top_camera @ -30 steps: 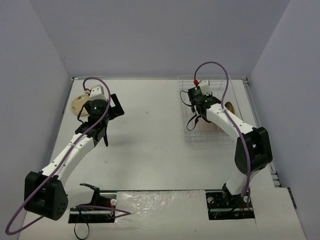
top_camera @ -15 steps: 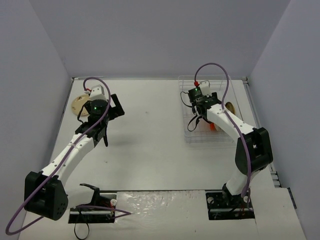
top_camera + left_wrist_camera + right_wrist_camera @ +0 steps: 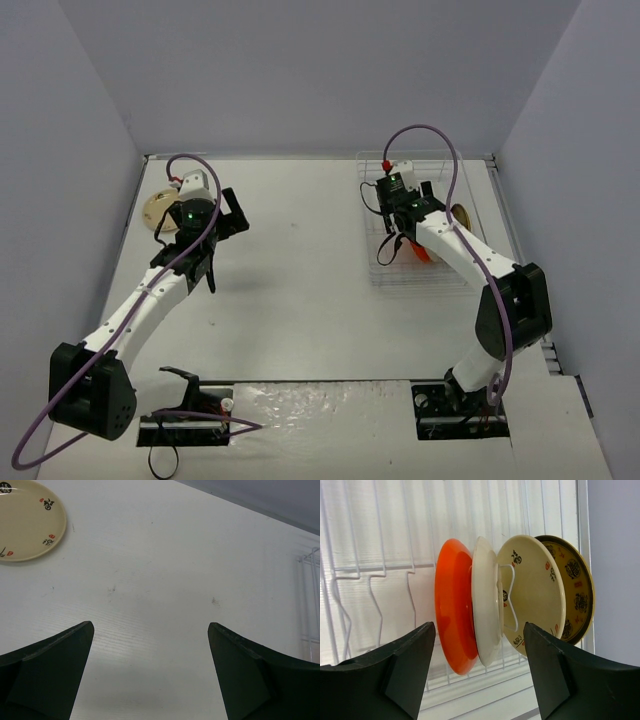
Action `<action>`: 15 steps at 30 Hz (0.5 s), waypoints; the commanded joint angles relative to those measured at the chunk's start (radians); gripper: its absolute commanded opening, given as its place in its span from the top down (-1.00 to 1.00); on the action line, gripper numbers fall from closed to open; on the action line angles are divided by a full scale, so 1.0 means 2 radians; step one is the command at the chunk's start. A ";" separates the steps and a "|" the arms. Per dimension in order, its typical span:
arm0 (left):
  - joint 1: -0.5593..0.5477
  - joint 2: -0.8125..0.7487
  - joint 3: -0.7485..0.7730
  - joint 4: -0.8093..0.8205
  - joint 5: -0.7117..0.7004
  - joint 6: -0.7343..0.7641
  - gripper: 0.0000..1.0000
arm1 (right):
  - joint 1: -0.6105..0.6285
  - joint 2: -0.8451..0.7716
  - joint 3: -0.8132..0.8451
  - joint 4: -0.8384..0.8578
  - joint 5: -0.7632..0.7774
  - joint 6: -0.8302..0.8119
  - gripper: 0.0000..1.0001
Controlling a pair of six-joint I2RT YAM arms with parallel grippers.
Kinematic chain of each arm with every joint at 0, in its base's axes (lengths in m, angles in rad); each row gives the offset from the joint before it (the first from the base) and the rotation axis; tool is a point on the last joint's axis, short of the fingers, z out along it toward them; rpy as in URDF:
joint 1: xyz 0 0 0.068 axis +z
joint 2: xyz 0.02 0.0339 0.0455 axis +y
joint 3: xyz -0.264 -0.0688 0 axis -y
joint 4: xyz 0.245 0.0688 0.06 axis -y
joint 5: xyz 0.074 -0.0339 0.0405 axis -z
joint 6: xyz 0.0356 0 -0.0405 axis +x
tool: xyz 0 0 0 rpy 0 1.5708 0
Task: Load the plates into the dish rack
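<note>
The one plate (image 3: 25,522) not yet racked lies flat on the table (image 3: 160,555), up and left of your left claw (image 3: 150,630), which is wide open and empty. The plate is round, so no long axis; take the rim. The left arm is much nearer, and nothing blocks it.

Your right claw (image 3: 477,630) is open and empty too, facing the rack (image 3: 370,570). The orange plate (image 3: 452,605), cream plate (image 3: 487,600), tan plate (image 3: 535,595) and dark plate (image 3: 577,595) stand there on edge.

Five plates (image 3: 454,605), one dish rack (image 3: 376,569), two arms (image 3: 150,290)
</note>
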 commanded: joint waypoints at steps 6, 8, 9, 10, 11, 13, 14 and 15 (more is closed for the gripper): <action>0.004 -0.002 0.020 0.023 0.010 0.000 -0.94 | 0.002 -0.066 -0.018 0.021 -0.014 0.001 -0.38; 0.004 -0.001 0.019 0.023 0.010 0.000 -0.94 | 0.000 -0.069 -0.022 0.022 -0.008 0.003 -0.38; 0.004 -0.001 0.019 0.023 0.011 0.000 -0.94 | 0.000 -0.069 -0.022 0.022 -0.008 0.004 -0.38; 0.004 -0.002 0.019 0.023 0.011 0.000 -0.94 | -0.003 -0.066 -0.021 0.019 -0.002 0.008 -0.38; 0.004 -0.002 0.019 0.024 0.011 0.000 -0.94 | -0.005 -0.063 -0.020 0.016 0.004 0.011 -0.38; 0.004 -0.001 0.019 0.024 0.011 0.000 -0.94 | -0.011 -0.056 -0.019 0.013 0.013 0.014 -0.37; 0.004 -0.001 0.019 0.023 0.012 0.000 -0.94 | -0.012 -0.052 -0.018 0.011 0.017 0.017 -0.37; 0.004 -0.001 0.019 0.023 0.013 0.000 -0.94 | -0.014 -0.048 -0.018 0.009 0.021 0.019 -0.36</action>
